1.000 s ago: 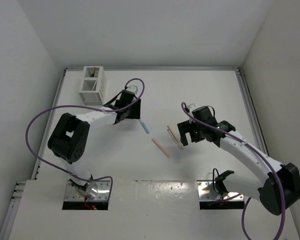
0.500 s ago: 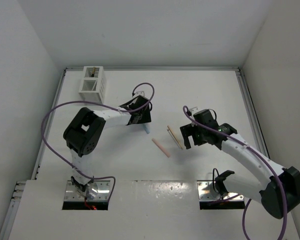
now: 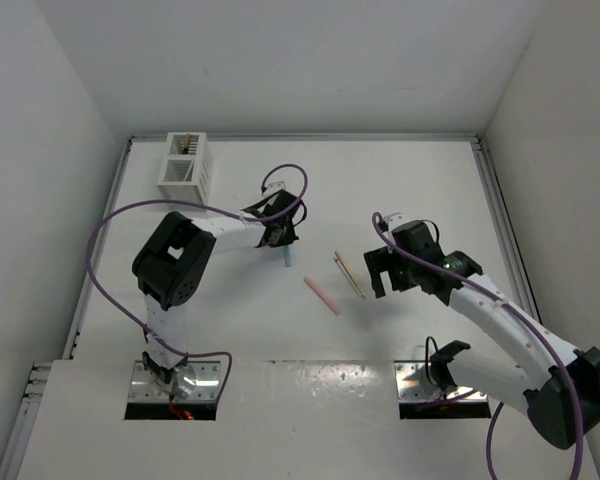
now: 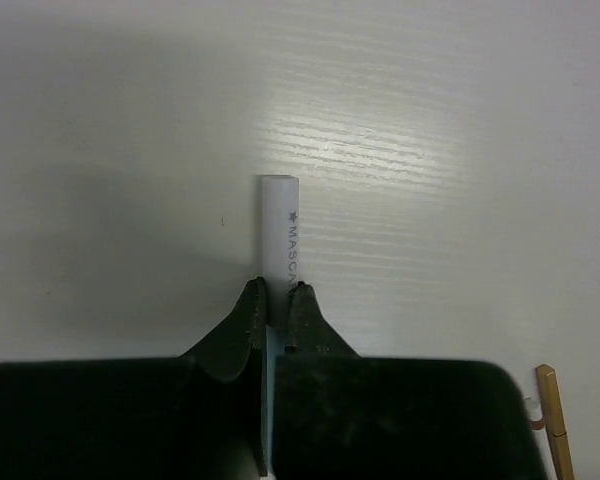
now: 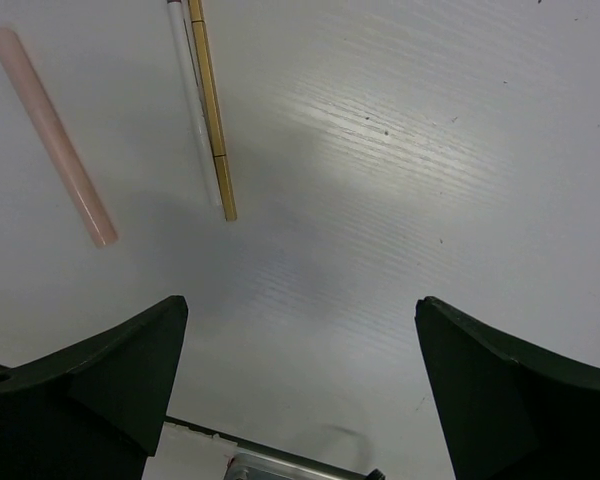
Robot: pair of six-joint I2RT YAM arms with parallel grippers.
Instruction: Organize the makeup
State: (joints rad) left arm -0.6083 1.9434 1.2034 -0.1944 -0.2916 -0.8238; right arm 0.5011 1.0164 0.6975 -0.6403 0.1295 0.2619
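My left gripper (image 3: 283, 246) is shut on a light blue makeup stick (image 3: 287, 259) that lies flat on the table; in the left wrist view the gripper (image 4: 277, 291) pinches it and the printed end (image 4: 280, 225) sticks out ahead. A salmon pink stick (image 3: 322, 295) and a tan stick (image 3: 349, 275) lie mid-table. My right gripper (image 3: 384, 276) hovers open just right of them. The right wrist view shows the gripper (image 5: 300, 305) holding nothing, with the pink stick (image 5: 50, 135), a white stick (image 5: 190, 100) and a gold-banded tan stick (image 5: 212, 110) beyond it.
A white slatted box (image 3: 185, 168) with sticks standing inside sits at the back left of the table (image 3: 420, 190). A raised rail (image 3: 500, 200) runs along the table's right side. The end of a gold stick (image 4: 552, 420) shows low right in the left wrist view.
My left gripper swung right from near the box, came down over the light blue stick and shut on it. My right gripper drifted slightly right, staying open.
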